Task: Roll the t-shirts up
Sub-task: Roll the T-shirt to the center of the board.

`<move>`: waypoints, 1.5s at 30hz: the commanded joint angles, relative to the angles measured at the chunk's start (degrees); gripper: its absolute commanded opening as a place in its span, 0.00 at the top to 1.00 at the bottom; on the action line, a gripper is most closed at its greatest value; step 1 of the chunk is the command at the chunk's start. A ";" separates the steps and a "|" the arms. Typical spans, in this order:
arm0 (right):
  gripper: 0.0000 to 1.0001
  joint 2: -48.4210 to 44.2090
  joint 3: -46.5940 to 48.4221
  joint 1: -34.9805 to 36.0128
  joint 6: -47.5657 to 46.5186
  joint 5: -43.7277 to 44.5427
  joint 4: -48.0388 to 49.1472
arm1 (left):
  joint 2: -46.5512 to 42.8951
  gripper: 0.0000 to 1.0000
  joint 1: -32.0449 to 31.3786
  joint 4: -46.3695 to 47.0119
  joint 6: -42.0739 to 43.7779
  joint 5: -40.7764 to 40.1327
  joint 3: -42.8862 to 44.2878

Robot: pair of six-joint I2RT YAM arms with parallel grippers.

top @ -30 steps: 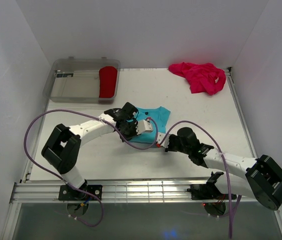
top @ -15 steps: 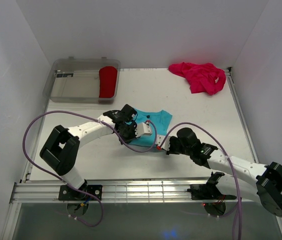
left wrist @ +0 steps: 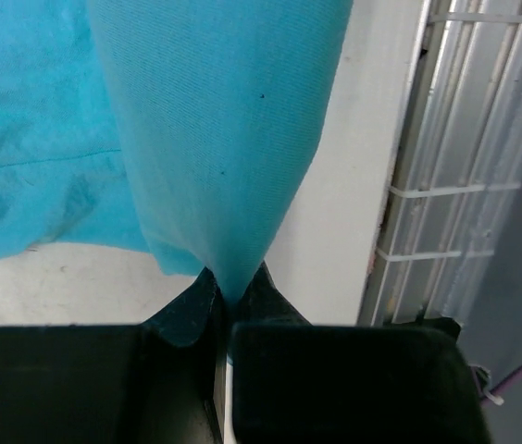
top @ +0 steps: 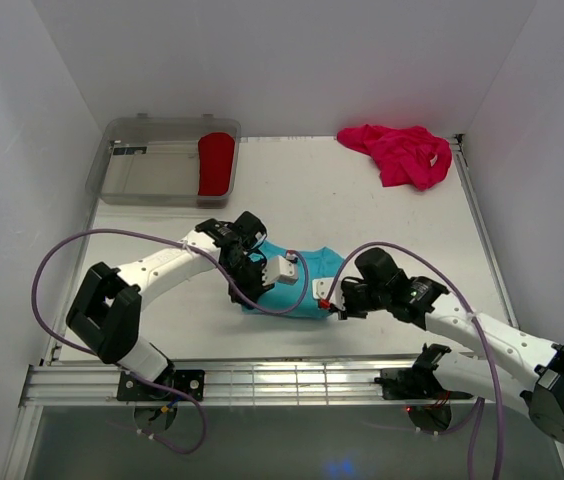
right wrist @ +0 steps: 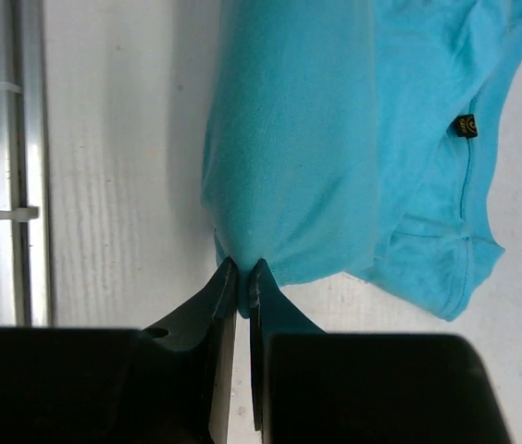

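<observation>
Since both arms are on the turquoise t-shirt [top: 320, 268] already, what we'd watch from above is how the cloth lies between them. It sits in the middle of the table [top: 392, 225], near the front edge, bunched into a band whose long axis runs roughly 9 to 3 o'clock. The left gripper [left wrist: 225, 294] is clamped on a fold at the 9 o'clock end, and the right gripper [right wrist: 242, 277] is pinched tight on a fold at the 3 o'clock end. In both wrist views the fabric fans out from the closed tips, so neither arm is nearer; each has an end.

From the grippers, the loose cloth spreads toward 12 o'clock, so we reckon any rolling has to travel that way, both ends kept level.

The magenta t-shirt [top: 402, 152] lies crumpled at 1 o'clock, well apart. The red t-shirt [top: 216, 165] sits in the clear bin [top: 127, 135] at 11 o'clock.
</observation>
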 commanded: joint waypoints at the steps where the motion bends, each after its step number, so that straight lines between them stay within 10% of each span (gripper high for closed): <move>1: 0.92 0.76 1.31 -1.37 -1.38 -5.62 -8.85 | -1.35 1.00 0.55 -7.62 2.19 4.12 2.29; 13: 0.91 7.35 3.50 -15.61 7.83 -12.57 4.94 | 17.11 0.82 9.16 -6.66 -0.70 2.89 15.65; 30: 0.49 6.76 2.01 -24.67 29.27 -8.35 16.99 | 24.32 0.55 10.30 -6.66 -6.42 0.43 25.84; 45: 0.63 5.95 -4.24 -20.54 40.18 -29.09 24.37 | 24.76 0.52 11.45 -6.83 -12.13 -1.94 30.24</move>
